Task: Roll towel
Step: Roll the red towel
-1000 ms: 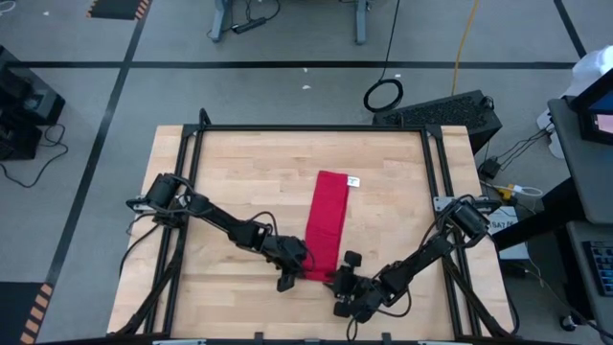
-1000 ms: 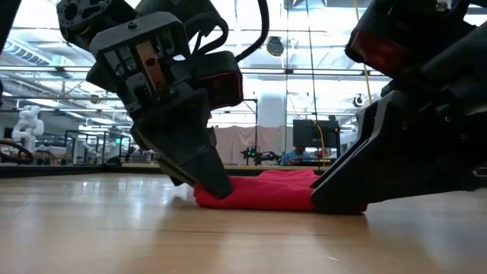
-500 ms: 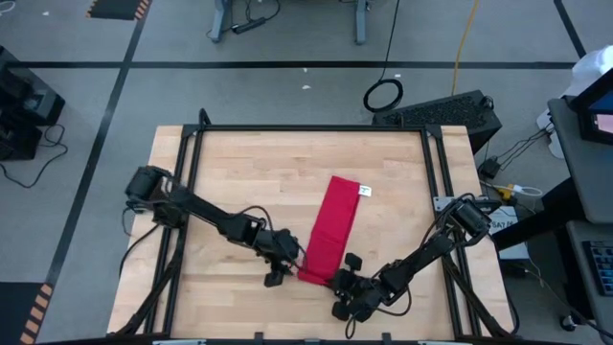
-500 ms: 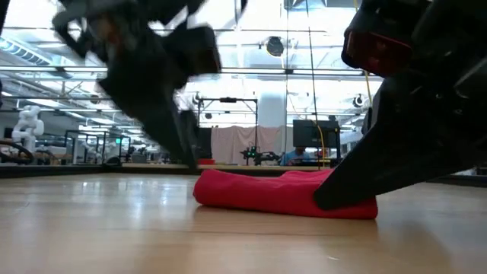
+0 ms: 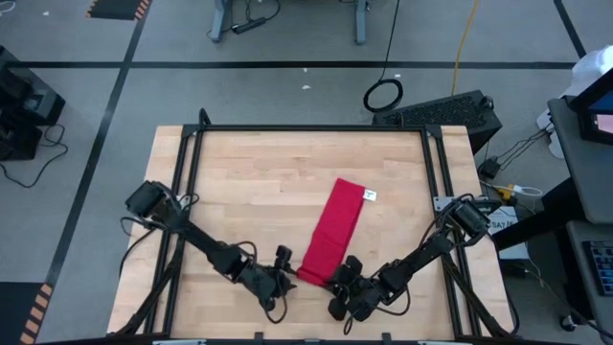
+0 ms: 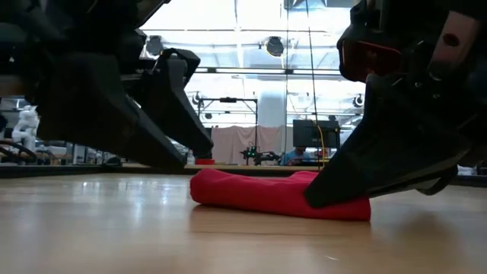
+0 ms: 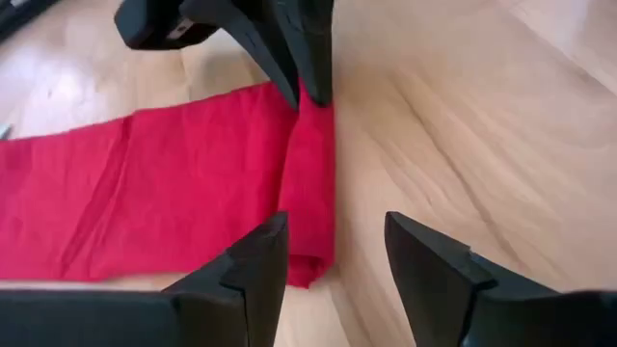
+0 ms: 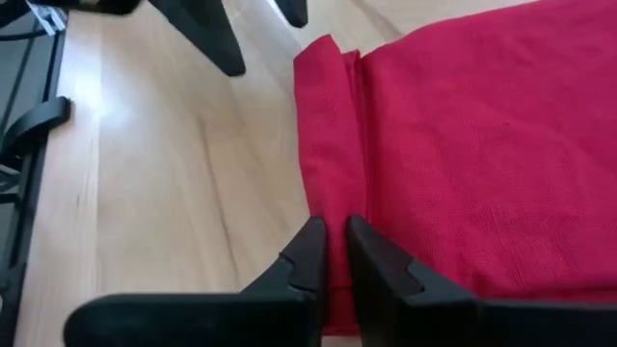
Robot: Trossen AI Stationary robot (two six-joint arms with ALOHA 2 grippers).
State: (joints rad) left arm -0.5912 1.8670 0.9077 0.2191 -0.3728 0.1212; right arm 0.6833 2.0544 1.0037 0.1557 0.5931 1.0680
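The red towel (image 5: 332, 230) lies on the table as a long slanted strip, its white tag (image 5: 369, 195) at the far end. Its near end (image 7: 310, 183) is turned over into a short roll lying flat on the wood. My right gripper (image 5: 337, 280) is shut on the right end of that roll. My left gripper (image 7: 335, 231) stands open just off the roll's left end (image 7: 307, 268) and touches nothing. In the low view the towel (image 6: 259, 194) lies low between the two grippers. My right gripper pinches the right end of the rolled near edge (image 8: 333, 204) between its two fingers, several layers of cloth. The fingers come slanting down from the table's near right and lie along the roll. The roll rests on the table and the strip behind it lies flat and slack.
A black frame rail (image 5: 306, 128) runs around the wooden table. Bare wood (image 5: 249, 182) spreads to the left of the towel and toward the far edge. The two grippers stand close together at the near edge.
My left gripper has opened, let go of the towel's near end, rolled its wrist and drawn back toward the table's near left. My right gripper has shut on the roll. The towel has swung about: its far end with the tag has shifted right.
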